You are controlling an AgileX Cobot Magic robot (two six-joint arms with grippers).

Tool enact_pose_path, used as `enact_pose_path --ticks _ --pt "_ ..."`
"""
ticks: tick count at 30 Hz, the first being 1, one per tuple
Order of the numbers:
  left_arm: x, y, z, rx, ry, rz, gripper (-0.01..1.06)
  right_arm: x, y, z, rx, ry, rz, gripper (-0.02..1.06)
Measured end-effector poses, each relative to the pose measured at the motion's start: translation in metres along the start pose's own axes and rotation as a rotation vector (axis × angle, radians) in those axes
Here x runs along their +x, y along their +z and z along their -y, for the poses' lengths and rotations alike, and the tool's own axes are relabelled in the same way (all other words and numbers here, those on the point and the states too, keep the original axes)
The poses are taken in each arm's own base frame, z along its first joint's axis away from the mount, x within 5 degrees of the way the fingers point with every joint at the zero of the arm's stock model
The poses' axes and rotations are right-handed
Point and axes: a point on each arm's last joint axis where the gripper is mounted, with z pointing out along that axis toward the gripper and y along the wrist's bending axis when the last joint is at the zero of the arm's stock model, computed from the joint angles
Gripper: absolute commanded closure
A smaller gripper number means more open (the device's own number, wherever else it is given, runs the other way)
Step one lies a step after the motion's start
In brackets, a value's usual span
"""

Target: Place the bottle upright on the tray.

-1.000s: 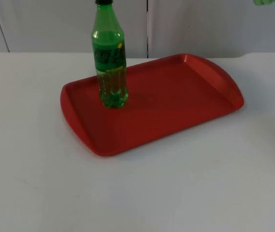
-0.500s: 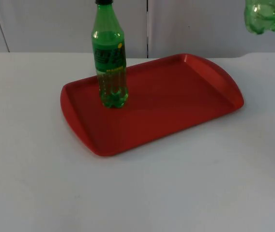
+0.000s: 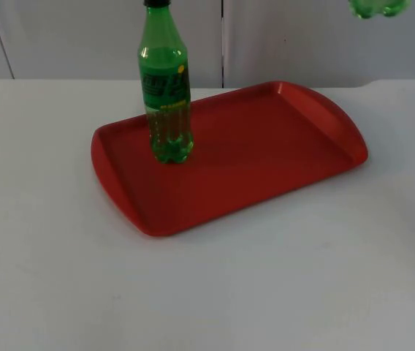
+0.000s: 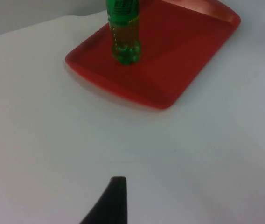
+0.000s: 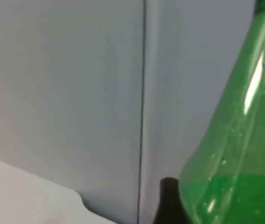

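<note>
A green bottle [image 3: 166, 88] with a black cap stands upright on the left part of the red tray [image 3: 266, 153]; it also appears in the left wrist view as the green bottle [image 4: 124, 32] on the tray [image 4: 179, 60]. A second green bottle [image 3: 379, 7] hangs in the air above the table's far right, its base showing. In the right wrist view this bottle [image 5: 235, 163] sits close against my right gripper [image 5: 172, 205], which is shut on it. My left gripper [image 4: 111, 200] waits above the bare table, well short of the tray.
The grey partition wall [image 3: 302, 36] rises behind the tray. White table top [image 3: 207, 292] stretches in front of the tray and on both sides of it. The tray's right half [image 3: 302, 139] carries nothing.
The hanging bottle dipped into view at the upper right half a second ago, then rose and shifted left. The standing bottle and the tray have not moved.
</note>
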Motion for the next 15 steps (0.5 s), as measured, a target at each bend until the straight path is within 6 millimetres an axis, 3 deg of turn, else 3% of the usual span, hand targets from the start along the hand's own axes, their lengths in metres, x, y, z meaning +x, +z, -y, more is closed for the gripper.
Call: enact_pose_path --ticks 8,12,15 --pt "0.0 0.0 0.0 0.0 0.0 0.0 0.0 0.0 0.034 -0.001 -0.021 -0.034 -0.014 1.05" --pt "0.0 0.0 0.0 0.0 0.0 0.0 0.0 0.013 0.052 -0.002 -0.025 -0.051 -0.04 1.05" --pt "0.0 0.0 0.0 0.0 0.0 0.0 0.0 0.027 0.063 -0.004 -0.03 0.045 -0.069 1.05"
